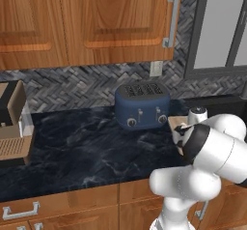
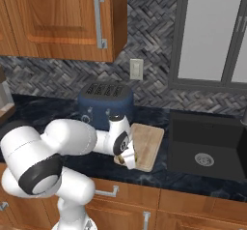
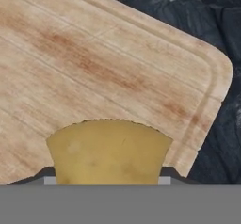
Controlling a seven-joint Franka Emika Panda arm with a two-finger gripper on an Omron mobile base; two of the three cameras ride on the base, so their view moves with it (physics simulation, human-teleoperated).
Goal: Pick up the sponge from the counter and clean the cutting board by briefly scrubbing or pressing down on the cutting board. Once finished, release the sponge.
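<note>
Counter (image 2: 159,173): pincer (image 2: 129,161) clamped on sponge (image 3: 109,151), pressed against cutting board (image 3: 94,68).

White arm (image 2: 67,137), dark joints

A dark blue toaster (image 1: 142,106) stands far back by the herringbone backsplash (image 1: 87,81); coffee machine (image 1: 13,122) far left, black sink (image 2: 207,147) right.
</note>
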